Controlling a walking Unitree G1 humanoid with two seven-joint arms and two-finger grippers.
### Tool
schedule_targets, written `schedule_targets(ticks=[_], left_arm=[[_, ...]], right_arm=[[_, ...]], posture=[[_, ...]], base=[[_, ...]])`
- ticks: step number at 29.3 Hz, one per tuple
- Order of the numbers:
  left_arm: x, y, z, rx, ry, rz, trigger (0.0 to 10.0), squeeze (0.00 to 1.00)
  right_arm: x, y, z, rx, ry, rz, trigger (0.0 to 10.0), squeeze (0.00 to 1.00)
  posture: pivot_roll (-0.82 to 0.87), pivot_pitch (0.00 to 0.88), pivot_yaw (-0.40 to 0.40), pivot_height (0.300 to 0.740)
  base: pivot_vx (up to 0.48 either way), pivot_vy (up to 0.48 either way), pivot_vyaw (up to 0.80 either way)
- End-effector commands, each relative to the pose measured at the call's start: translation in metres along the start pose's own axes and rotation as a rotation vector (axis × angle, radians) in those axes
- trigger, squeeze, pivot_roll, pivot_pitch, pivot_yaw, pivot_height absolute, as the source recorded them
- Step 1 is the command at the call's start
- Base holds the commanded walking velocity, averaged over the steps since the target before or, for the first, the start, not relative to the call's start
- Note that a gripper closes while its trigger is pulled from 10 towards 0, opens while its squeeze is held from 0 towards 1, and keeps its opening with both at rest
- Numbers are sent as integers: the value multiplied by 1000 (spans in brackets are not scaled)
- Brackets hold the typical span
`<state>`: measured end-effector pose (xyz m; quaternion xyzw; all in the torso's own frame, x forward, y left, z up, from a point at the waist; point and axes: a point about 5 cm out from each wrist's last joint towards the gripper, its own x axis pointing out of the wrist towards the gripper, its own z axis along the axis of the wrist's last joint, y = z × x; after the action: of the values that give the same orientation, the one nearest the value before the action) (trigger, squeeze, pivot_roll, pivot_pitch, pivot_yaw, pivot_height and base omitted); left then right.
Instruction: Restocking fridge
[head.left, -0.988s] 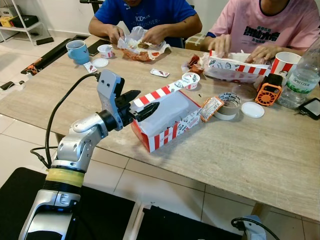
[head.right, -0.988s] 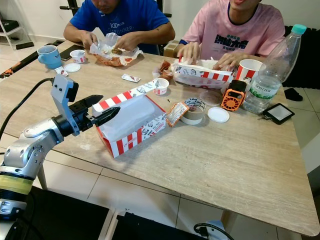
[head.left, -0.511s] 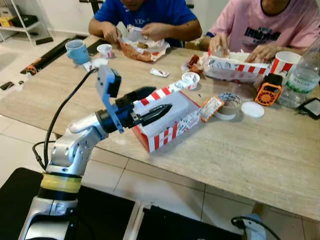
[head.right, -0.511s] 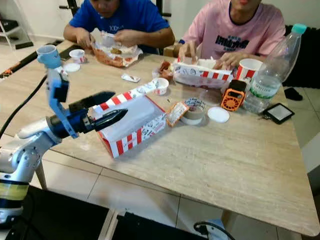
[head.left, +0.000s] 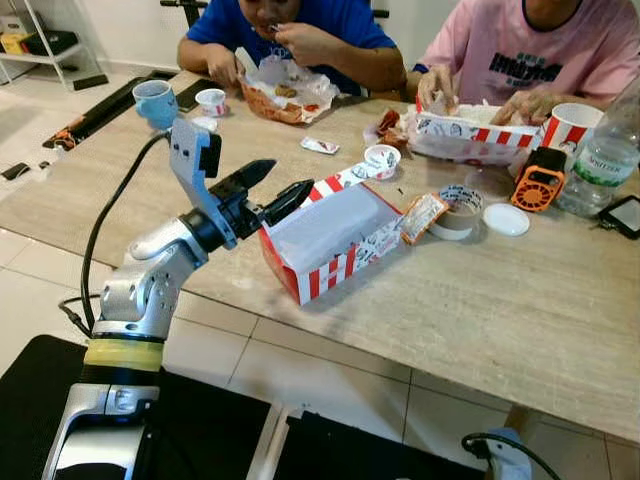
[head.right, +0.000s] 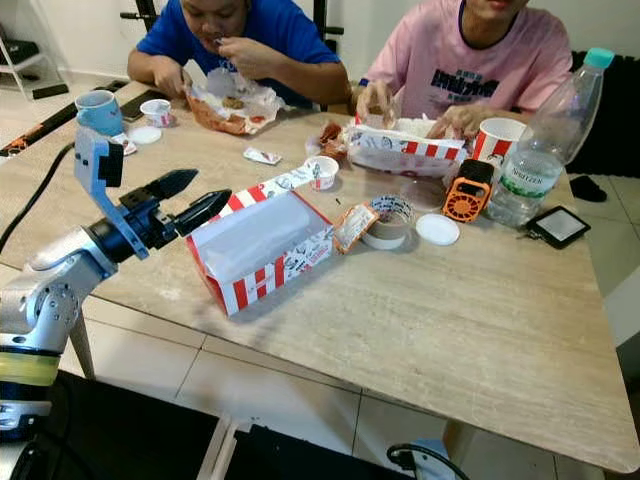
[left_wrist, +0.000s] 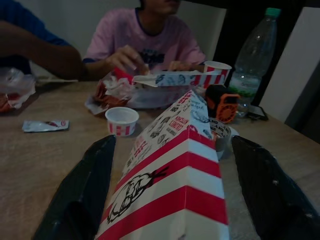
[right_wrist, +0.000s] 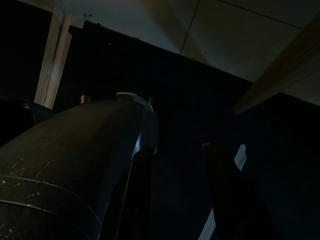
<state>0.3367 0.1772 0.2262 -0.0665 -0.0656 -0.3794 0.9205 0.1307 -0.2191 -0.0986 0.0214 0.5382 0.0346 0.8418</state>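
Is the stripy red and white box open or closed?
Open. The stripy box has its lid flipped back, showing its white inside. The left claw is open beside it.

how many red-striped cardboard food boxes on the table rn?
2. One open box at the near table edge by the left gripper; one in front of the person in pink. Others may be hidden.

Head cameras look down on the table; right wrist view seems floorward.
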Motion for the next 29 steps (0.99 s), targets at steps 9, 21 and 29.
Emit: schedule_targets(ticks=[9,21,29], left_arm=[[8,-4,5,-47,-41,-41,10000,0],[8,0,-5,-3,49,-31,10000,0],[8,2,-6,8,46,4,10000,0]], right_arm=[[0,1,-5,17,6,-4,10000,0],[0,1,-6,21,7,-7,10000,0],[0,1,-7,20,8,-10,10000,0]], posture=[[-46,82,38,740],[-48,81,43,740],[-48,81,43,740]], base=[[0,0,0],[0,0,0],[0,0,0]])
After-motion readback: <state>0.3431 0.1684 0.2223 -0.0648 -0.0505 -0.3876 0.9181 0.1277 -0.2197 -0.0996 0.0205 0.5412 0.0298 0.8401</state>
